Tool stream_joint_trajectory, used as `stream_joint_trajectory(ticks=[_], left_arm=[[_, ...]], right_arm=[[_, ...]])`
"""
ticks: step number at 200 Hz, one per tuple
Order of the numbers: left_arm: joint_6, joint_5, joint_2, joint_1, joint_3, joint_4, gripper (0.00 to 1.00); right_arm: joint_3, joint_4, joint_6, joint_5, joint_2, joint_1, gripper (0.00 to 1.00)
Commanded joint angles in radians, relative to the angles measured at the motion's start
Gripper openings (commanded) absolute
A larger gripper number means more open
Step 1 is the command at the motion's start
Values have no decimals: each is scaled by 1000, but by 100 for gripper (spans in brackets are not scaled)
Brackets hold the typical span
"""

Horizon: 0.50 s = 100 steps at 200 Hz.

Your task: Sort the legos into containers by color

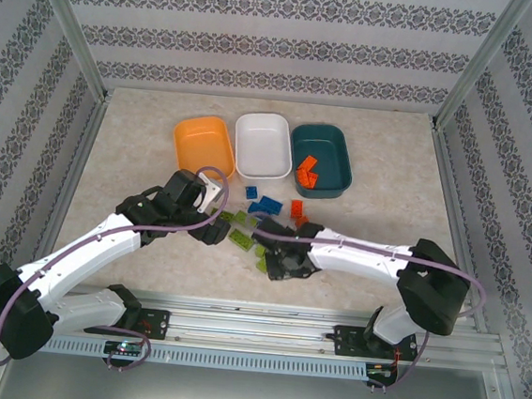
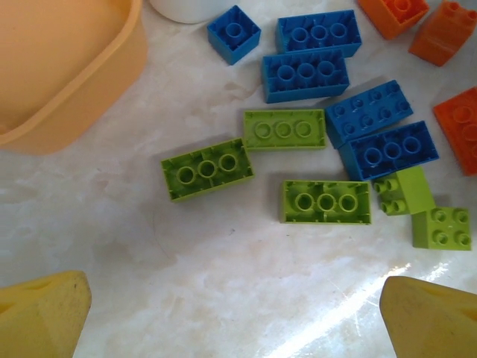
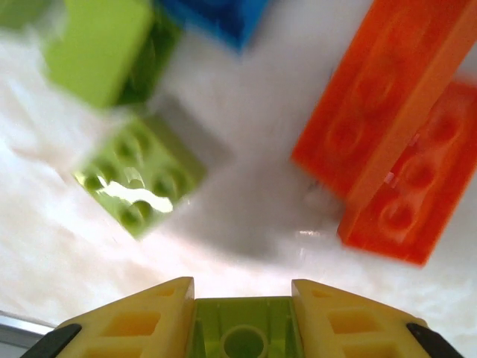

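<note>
1. The right gripper (image 3: 242,294) is clamped snugly on a lime green brick (image 3: 242,337), low over the table (image 3: 253,97). A second green brick (image 3: 138,175) lies at its ten o'clock and two orange bricks (image 3: 387,134) at two o'clock.
2. The left gripper (image 2: 235,309) hangs wide open and holds nothing, above loose green pieces (image 2: 283,129) and blue pieces (image 2: 305,74).
3. The loose pile (image 1: 256,219) lies mid-table. At twelve o'clock from it stands the white tub (image 1: 263,143), with the orange tub (image 1: 203,142) at eleven and the teal tub (image 1: 335,150) at one. Orange pieces (image 1: 306,173) lie in the teal tub.
</note>
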Motion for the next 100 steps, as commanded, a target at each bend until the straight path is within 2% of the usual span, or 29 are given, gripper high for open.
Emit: stream_joint_trajectory(ticks=[1,18,68,100], left_arm=[[1,-146,-64,-14,26,-39,100],[-4,-234,-114,-13,19,-38,100],[-7,-342,-247,-13,-10,-1,100],[-1,-343,-291,-12,-32,22,100]], right_arm=[[103,0,-100,-24,-21,-75,30],[217,19,-162,-57,30,-137,30],[609,70,-218,-228,313,-264,29],[909,30,-232,-296,538,-288,29]])
